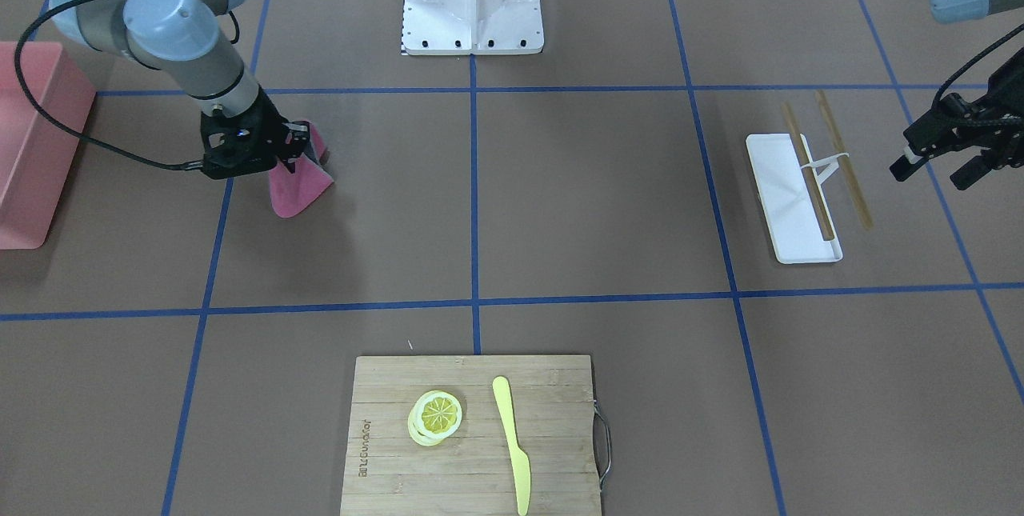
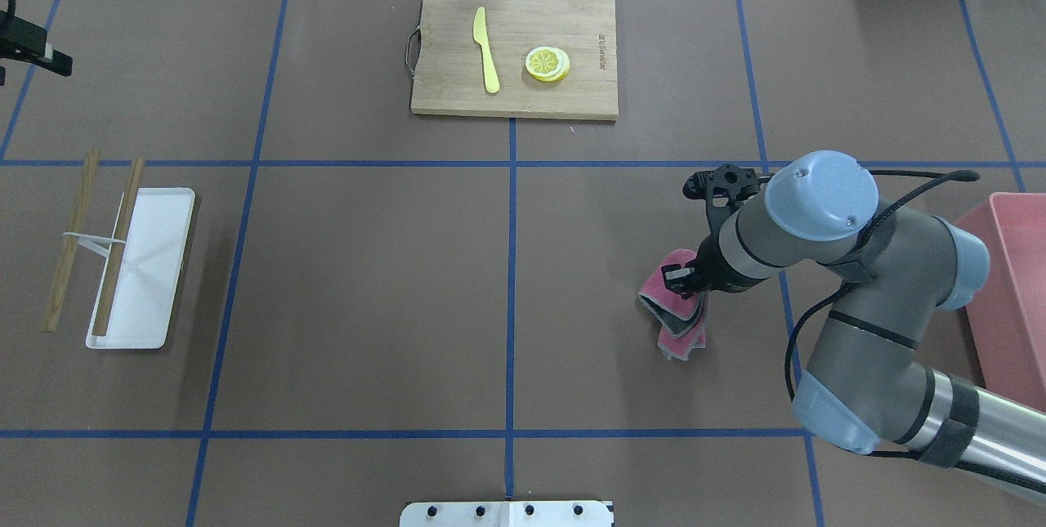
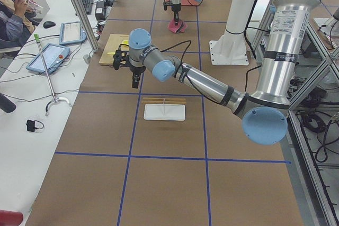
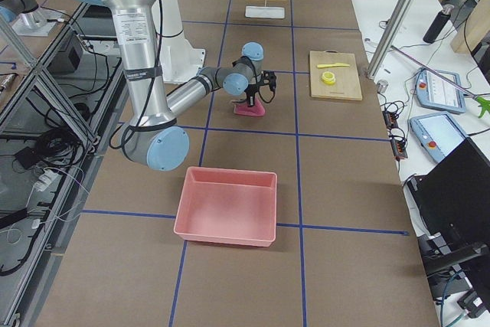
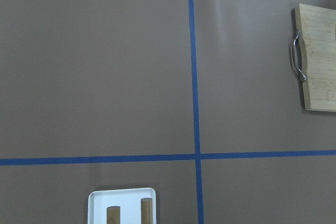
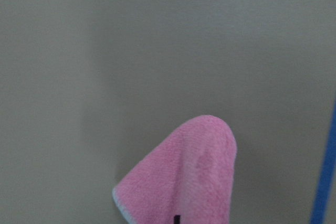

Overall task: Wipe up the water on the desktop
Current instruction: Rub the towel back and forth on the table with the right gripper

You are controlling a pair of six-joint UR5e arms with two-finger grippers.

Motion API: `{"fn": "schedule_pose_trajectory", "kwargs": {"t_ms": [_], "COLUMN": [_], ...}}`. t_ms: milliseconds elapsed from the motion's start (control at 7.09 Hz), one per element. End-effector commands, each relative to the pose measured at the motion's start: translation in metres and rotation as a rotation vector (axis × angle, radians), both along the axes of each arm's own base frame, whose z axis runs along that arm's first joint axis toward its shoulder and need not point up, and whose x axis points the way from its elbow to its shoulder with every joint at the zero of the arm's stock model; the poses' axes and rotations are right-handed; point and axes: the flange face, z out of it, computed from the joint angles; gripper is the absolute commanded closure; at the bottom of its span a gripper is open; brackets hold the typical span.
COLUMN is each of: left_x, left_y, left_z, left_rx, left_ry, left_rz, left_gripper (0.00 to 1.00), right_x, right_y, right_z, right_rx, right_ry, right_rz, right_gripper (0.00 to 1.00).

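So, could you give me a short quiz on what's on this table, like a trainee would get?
1. True or false: the right gripper is shut on the folded pink cloth.
2. What lies beside the yellow plastic knife on the bamboo cutting board? A) lemon slices B) a metal spoon C) a red apple
3. Short answer: which gripper is open and empty?

Key: 1 true; 2 A; 3 the left gripper.
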Motion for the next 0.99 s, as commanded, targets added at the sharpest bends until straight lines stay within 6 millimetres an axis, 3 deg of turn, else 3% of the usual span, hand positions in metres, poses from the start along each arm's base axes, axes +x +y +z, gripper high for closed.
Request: {"fn": "schedule_pose_trajectory", "kwargs": {"t_ms": [0, 141, 282, 423, 705, 846], "left_x": [-0.006, -0.007, -0.007, -0.007, -0.006, -0.006], "left_y": [0.000, 0.000, 0.001, 0.001, 0.000, 0.000], "left_z": [0.000, 0.000, -0.002, -0.002, -0.001, -0.001], "left_rx": [-0.001, 0.000, 0.003, 0.003, 0.000, 0.000], "left_ry": [0.005, 0.006, 0.008, 0.008, 0.007, 0.007], "left_rz": [-0.005, -0.007, -0.006, -0.006, -0.006, -0.006], "left_gripper": [0.03, 0.03, 0.03, 0.03, 0.03, 0.03], "right_x": [0.075, 0.080, 0.067, 0.041, -0.063, -0.100], "right_y": [0.001, -0.002, -0.010, -0.017, -0.029, -0.026], "right_z": [0.075, 0.079, 0.060, 0.031, -0.042, -0.068], "right_rx": [0.021, 0.028, 0.040, 0.020, -0.065, -0.076], "right_ry": [0.079, 0.086, 0.064, 0.029, -0.041, -0.053], "right_rz": [-0.070, -0.068, -0.063, -0.033, 0.016, 0.037], "right_gripper": [1.00, 1.00, 1.00, 1.00, 1.00, 1.00]}}
